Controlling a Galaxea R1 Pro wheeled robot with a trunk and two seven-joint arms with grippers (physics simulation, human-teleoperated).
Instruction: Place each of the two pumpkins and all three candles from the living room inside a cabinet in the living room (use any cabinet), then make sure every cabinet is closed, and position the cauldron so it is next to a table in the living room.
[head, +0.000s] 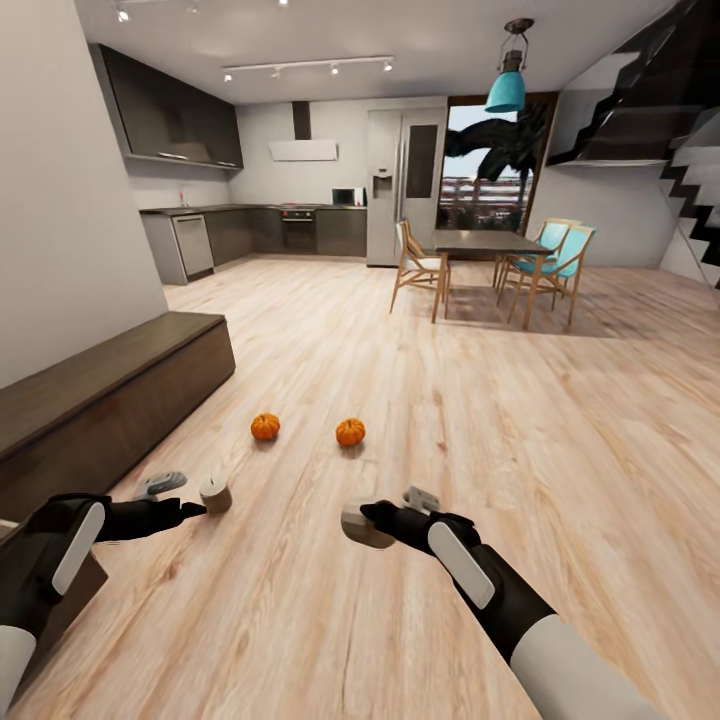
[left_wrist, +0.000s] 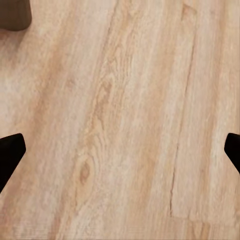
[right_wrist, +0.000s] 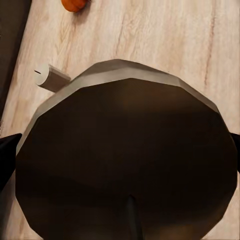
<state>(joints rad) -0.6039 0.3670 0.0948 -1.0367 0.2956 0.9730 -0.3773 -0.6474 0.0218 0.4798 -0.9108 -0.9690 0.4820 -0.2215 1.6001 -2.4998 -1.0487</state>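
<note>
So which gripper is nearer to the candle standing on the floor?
Left. The left gripper is just beside the standing candle; the right gripper, shut on another candle, is farther.

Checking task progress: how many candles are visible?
2. One candle stands on the floor by the left jaws; another candle sits between the right jaws. Others may be hidden.

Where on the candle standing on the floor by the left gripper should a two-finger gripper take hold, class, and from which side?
Grip the candle across its round side wall, about mid-height. It stands upright on the floor with bare boards around it, so the left gripper, open right beside it, could probably come in level from its own side and close on opposite sides. The flat top likely offers less purchase.
</note>
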